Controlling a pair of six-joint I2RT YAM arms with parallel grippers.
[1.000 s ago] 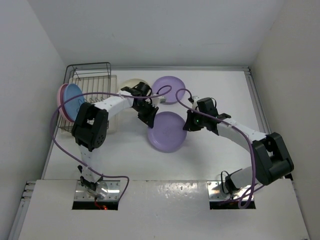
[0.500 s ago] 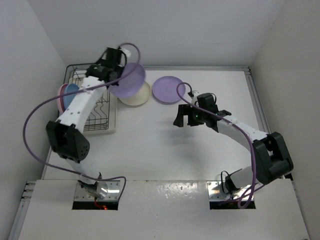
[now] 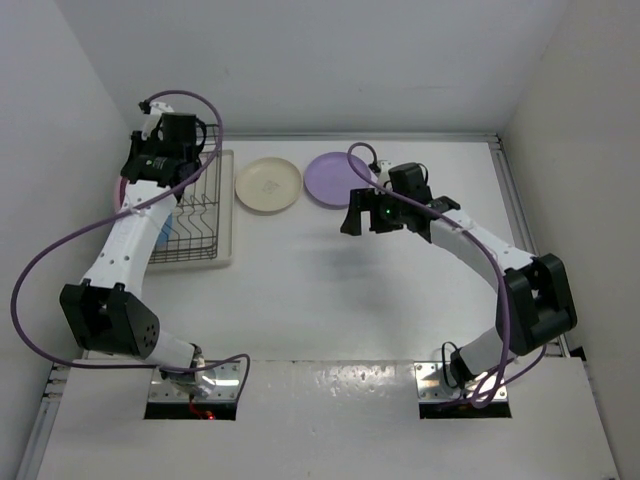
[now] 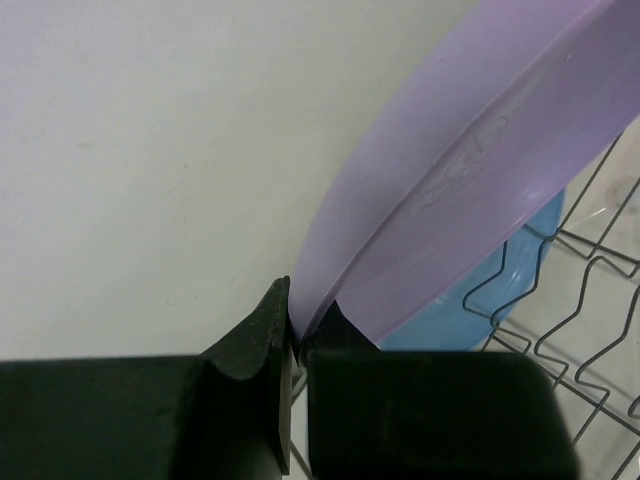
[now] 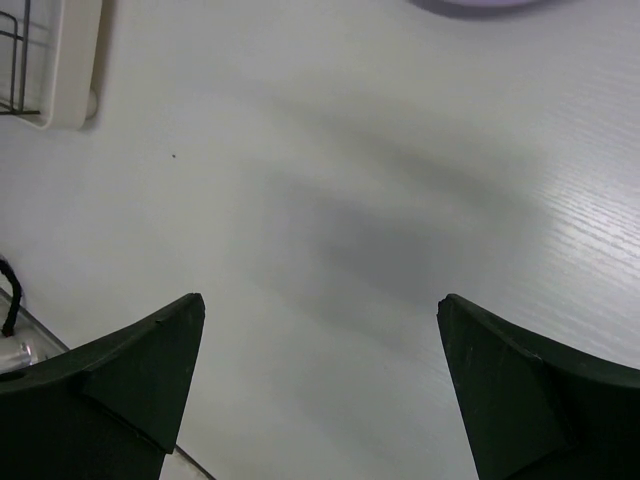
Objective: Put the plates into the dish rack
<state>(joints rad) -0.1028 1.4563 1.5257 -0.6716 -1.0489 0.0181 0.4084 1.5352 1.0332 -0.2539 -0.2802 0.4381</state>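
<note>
The left gripper is pinched tight on the rim of a lilac plate, holding it on edge over the far left corner of the dish rack. A blue plate shows just past the held one, among the rack's wires, and a pink plate peeks out at the rack's left side. On the table, just right of the rack, the cream plate lies flat, with the other lilac plate beside it. The right gripper hovers over bare table near that plate, fingers spread wide and empty.
</note>
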